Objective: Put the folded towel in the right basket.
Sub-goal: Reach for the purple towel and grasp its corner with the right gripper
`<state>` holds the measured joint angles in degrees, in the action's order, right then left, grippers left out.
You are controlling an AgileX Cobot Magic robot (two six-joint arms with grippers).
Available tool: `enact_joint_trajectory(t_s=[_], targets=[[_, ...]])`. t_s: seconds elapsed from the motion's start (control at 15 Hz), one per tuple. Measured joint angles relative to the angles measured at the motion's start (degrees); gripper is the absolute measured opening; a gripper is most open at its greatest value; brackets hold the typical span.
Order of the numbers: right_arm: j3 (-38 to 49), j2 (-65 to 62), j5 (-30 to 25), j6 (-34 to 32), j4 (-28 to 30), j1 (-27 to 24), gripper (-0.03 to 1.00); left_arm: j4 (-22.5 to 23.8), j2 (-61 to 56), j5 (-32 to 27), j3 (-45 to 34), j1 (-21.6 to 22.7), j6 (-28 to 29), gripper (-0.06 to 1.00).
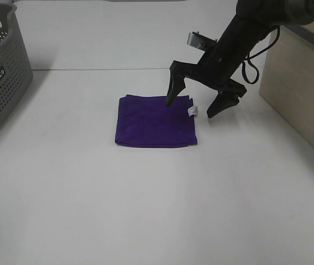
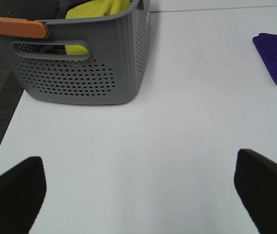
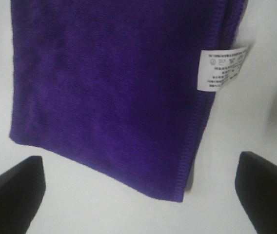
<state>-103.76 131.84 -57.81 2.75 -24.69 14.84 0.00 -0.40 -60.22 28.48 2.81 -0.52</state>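
Centrally on table: folded purple towel, likely soft, light, limp. Right gripper spread wide, empty, straddling its 2 o'clock corner by care label. Judged best hold: pinch all layers at that edge.

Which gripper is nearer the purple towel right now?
Right. The right gripper hangs open over the purple towel, at its right edge in the exterior view. The left gripper sits well off, near the gray basket, with the towel only at the edge of its wrist view.
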Motion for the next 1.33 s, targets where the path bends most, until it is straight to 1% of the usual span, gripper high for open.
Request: enact_joint_trajectory(t_s=[0.2, 0.33, 0.6, 0.93, 1.07, 1.2, 1.27, 1.33], targets=[[-0.23, 2.35, 1.38, -2.12, 1.89, -1.09, 0.96, 0.00, 0.00, 0.00, 0.00, 0.00, 0.00, 0.99], [-0.23, 3.55, 1.78, -2.12, 1.60, -2.29, 0.96, 0.00, 0.00, 0.00, 0.00, 0.00, 0.00, 0.99], [-0.29, 4.70, 5.50, 0.06, -0.11, -2.64, 0.96, 0.00, 0.00, 0.00, 0.00, 0.00, 0.00, 0.99], [-0.92, 5.79, 5.56, 0.69, -1.55, -2.64, 0.95, 0.00, 0.00, 0.00, 0.00, 0.00, 0.00, 0.99], [-1.43, 6.47, 5.79, 0.57, -2.35, -1.78, 0.93, 0.00, 0.00, 0.00, 0.00, 0.00, 0.00, 0.99], [-1.72, 7.33, 7.91, -0.11, -2.81, 0.92, 0.90, 0.00, 0.00, 0.00, 0.00, 0.00, 0.00, 0.99], [-2.06, 7.79, 9.22, -0.63, -3.21, 2.46, 0.87, 0.00, 0.00, 0.00, 0.00, 0.00, 0.00, 0.99], [-2.23, 8.54, 10.60, -1.03, -4.07, 4.13, 0.81, 0.00, 0.00, 0.00, 0.00, 0.00, 0.00, 0.99]])
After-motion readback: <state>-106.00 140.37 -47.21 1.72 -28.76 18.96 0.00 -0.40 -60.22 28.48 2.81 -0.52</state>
